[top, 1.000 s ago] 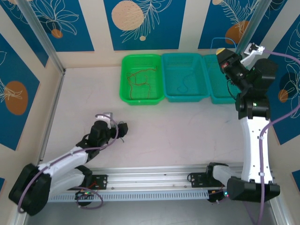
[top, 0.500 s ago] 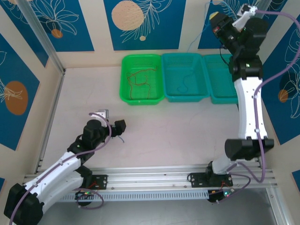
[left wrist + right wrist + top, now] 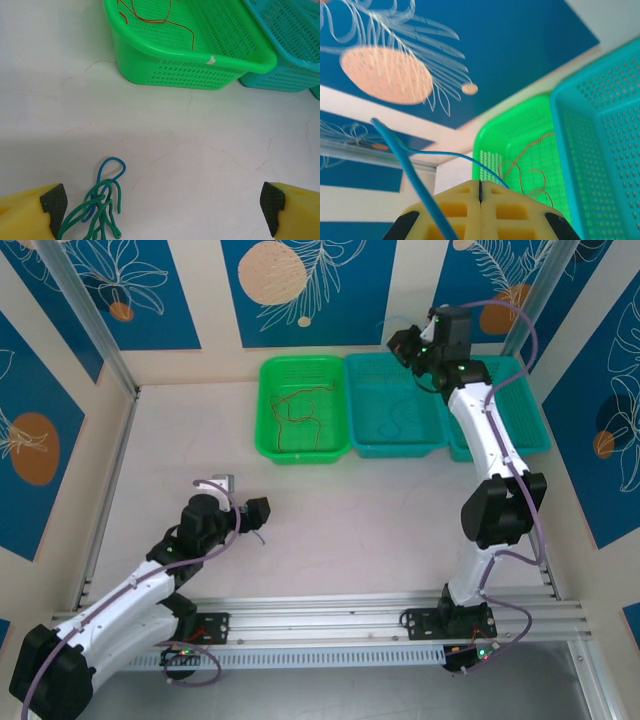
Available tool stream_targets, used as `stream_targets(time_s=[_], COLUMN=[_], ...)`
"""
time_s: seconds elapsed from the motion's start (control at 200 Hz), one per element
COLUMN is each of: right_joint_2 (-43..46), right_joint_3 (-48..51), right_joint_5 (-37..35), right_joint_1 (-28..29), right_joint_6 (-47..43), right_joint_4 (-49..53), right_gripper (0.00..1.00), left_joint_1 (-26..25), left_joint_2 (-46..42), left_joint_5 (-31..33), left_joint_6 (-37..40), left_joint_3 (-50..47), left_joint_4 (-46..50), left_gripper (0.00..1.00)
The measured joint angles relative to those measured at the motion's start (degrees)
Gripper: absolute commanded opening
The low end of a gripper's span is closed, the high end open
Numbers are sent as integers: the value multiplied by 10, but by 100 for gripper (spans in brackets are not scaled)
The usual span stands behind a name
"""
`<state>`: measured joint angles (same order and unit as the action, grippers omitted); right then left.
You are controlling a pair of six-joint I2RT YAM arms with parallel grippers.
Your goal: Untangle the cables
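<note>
A small knot of green and blue cables [image 3: 100, 200] lies on the table just inside my left fingertip; from above the knot [image 3: 258, 535] sits by the left gripper [image 3: 250, 518]. The left gripper [image 3: 162, 210] is open with nothing between its fingers. My right gripper [image 3: 403, 340] is raised over the far edge of the middle teal basket [image 3: 395, 448]. The right gripper [image 3: 480, 187] is shut on a thin blue cable [image 3: 410, 170] that loops up and away to the left. Red-brown cables [image 3: 295, 410] lie in the green basket [image 3: 268, 445].
A second teal basket [image 3: 500, 445] stands at the far right, touching the middle one. A thin cable [image 3: 393, 420] lies in the middle basket. The three baskets line the back wall. In the left wrist view the green basket [image 3: 200, 52] stands just ahead.
The right arm has swung from the far right corner leftward, to above the middle teal basket's back edge, carrying the blue cable. The left arm has hardly moved.
</note>
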<state>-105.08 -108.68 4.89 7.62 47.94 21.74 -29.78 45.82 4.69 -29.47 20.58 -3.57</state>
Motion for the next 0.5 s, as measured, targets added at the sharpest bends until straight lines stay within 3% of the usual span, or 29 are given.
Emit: stream_targets(time_s=[0.34, 0.5], right_joint_2=[-6, -63], right_joint_3=[43, 44], right_joint_5=[-16, 10], right_joint_1=[60, 95], right_joint_6=[-126, -155], right_joint_4=[7, 5], right_gripper=[0, 0], left_joint_1=[0, 0], left_joint_2=[-5, -13], left_joint_5=[0, 0], left_joint_6=[-2, -2], left_joint_3=[-3, -4], left_joint_4=[-2, -2], left_gripper=[100, 100])
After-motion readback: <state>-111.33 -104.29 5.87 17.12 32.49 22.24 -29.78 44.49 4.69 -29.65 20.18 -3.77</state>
